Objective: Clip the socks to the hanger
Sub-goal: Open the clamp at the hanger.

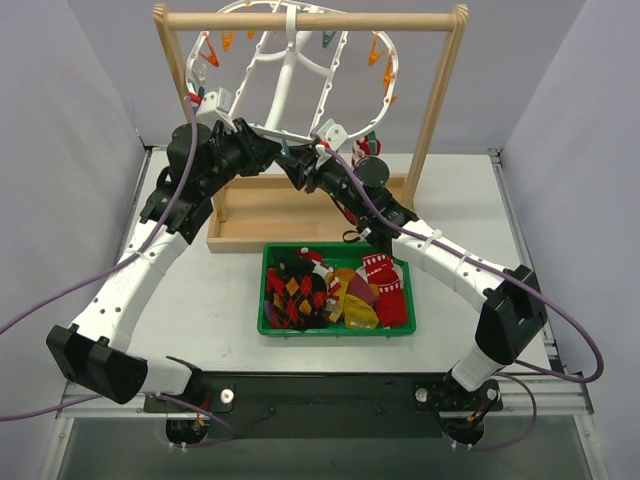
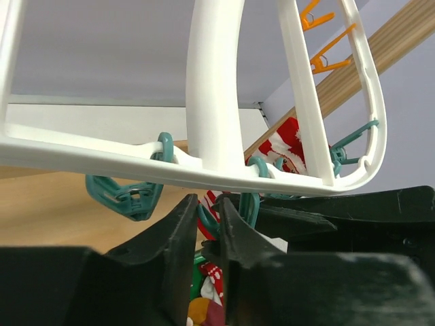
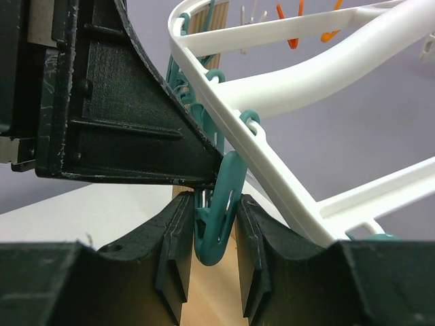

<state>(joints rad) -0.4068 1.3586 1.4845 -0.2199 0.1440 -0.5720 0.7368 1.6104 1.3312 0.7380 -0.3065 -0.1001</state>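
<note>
Nearest the bases, loose socks (image 1: pixel 300 290) are heaped in a green bin (image 1: pixel 264 292). Beyond it the right gripper (image 3: pixel 214 255) is closed to a narrow gap on a teal clip (image 3: pixel 219 204), which is pressed between both pads just under the hanger (image 3: pixel 272 163) rim. Close alongside is the left gripper (image 2: pixel 207 224), jaws almost together. A red-white sock (image 2: pixel 209 275) is seen through the gap, in the background and not pinched, though the view is poor. Farthest back, the hanger is hung tilted from a wooden bar (image 1: pixel 310 20).

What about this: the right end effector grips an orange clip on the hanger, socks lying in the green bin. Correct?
No: per the right wrist view, the right end effector grips a teal clip, not orange, on the hanger; socks lie in the green bin.
</note>
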